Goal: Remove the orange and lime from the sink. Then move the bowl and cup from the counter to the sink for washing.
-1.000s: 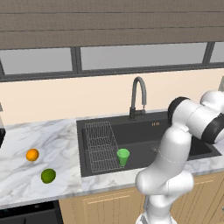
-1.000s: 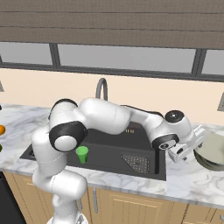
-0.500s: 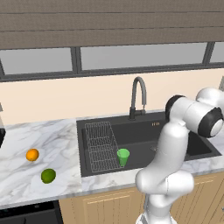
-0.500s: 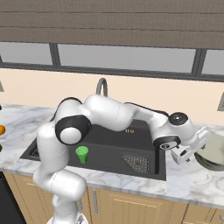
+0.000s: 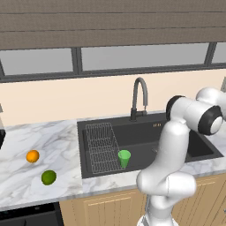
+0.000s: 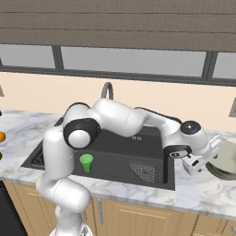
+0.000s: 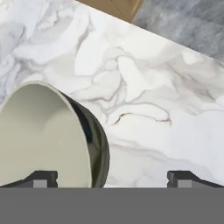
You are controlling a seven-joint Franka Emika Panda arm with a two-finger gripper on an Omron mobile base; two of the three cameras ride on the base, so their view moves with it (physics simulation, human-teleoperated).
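Note:
The pale grey-beige bowl (image 7: 43, 135) lies on the white marble counter (image 7: 153, 105) right of the sink (image 6: 124, 156). My gripper (image 7: 113, 178) is open, low over the bowl's right rim, which runs between the two fingertips (image 7: 41, 178). From the right base, the gripper (image 6: 208, 159) hangs just left of the bowl (image 6: 227, 159). The light-green cup (image 5: 124, 158) stands upright in the sink (image 5: 145, 132), beside the wire rack. The orange (image 5: 32, 156) and the lime (image 5: 48, 177) rest on the counter (image 5: 53, 145) left of the sink.
A curved grey faucet (image 5: 139, 97) rises behind the basin, and a wire rack (image 5: 103, 148) fills its left part. The counter's front edge and a wood cabinet (image 7: 116, 8) lie beyond the bowl in the hand view. My arm spans the sink from left to right.
The arm has stretched a little further right, bringing the open gripper closer to the bowl. The cup, orange and lime have not moved.

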